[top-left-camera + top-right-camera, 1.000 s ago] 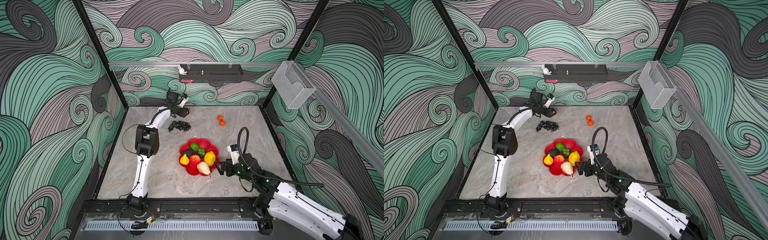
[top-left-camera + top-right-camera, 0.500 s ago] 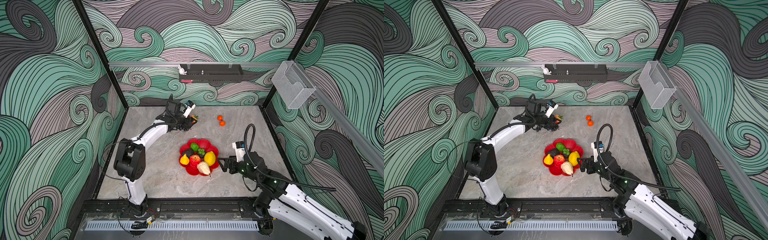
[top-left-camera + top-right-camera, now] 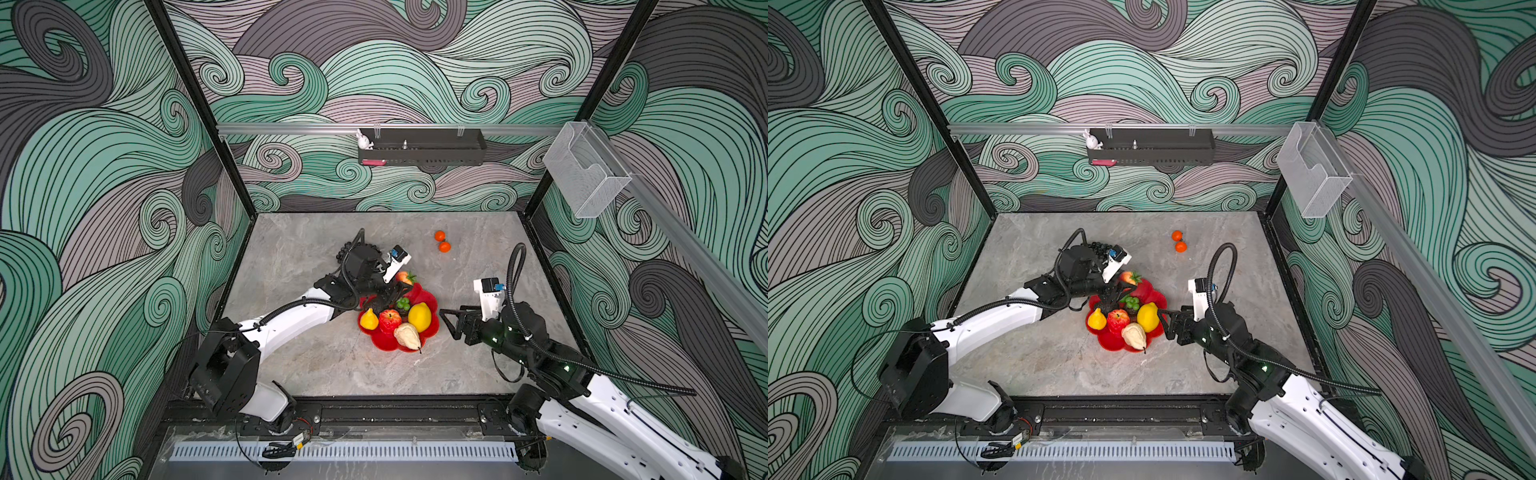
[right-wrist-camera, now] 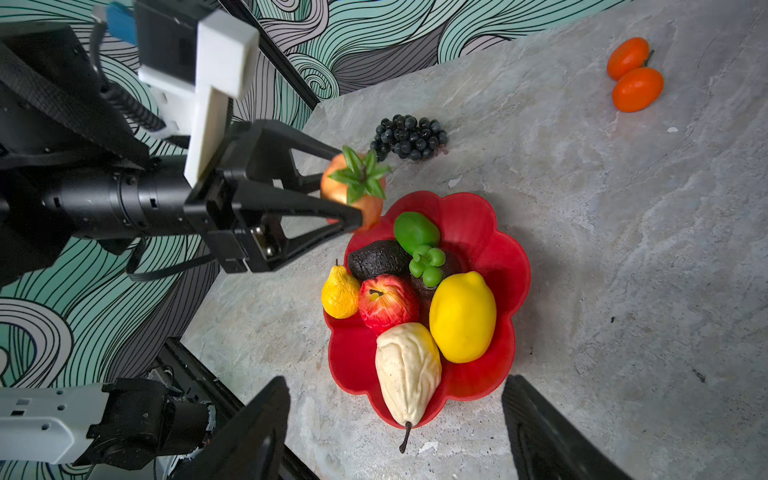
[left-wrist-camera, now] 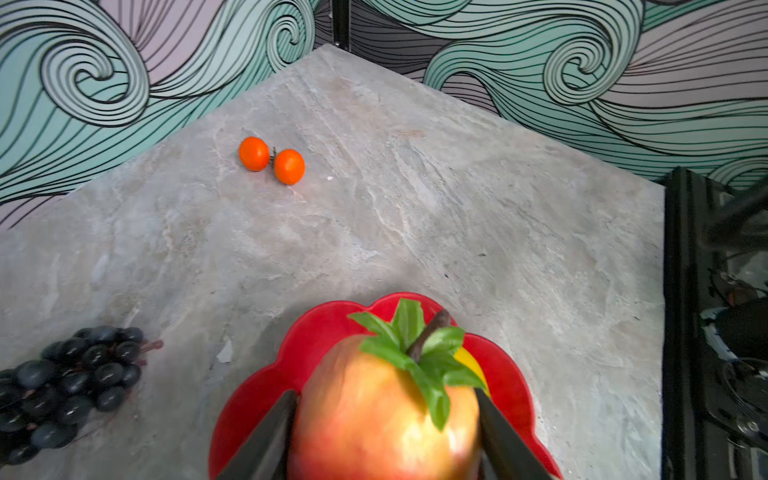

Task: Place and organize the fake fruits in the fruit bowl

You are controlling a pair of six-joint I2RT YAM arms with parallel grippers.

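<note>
The red scalloped fruit bowl (image 3: 430, 296) (image 3: 1152, 293) (image 4: 469, 224) (image 5: 316, 332) holds a lemon (image 4: 461, 316), red apple (image 4: 386, 303), beige pear (image 4: 409, 370), small yellow fruit (image 4: 340, 291), avocado (image 4: 378, 257) and lime (image 4: 415, 230). My left gripper (image 3: 399, 286) (image 5: 384, 399) (image 4: 347, 187) hovers over the bowl's far-left rim, shut on an orange-red fruit (image 3: 404, 277) (image 5: 374, 424) with green leaves. My right gripper (image 3: 446, 324) (image 4: 395, 386) stands open just right of the bowl, holding nothing. Dark grapes (image 4: 409, 137) (image 5: 62, 386) and two oranges (image 3: 441, 241) (image 5: 272, 160) lie on the table.
A black wall tray (image 3: 422, 151) with a white rabbit figure (image 3: 364, 140) hangs on the back rail. A clear bin (image 3: 582, 174) hangs on the right wall. Black frame posts stand at the table's back corners.
My left arm has swung from the back left corner to the bowl's far rim with the orange-red fruit in its jaws. The right gripper drew back slightly from the bowl.
</note>
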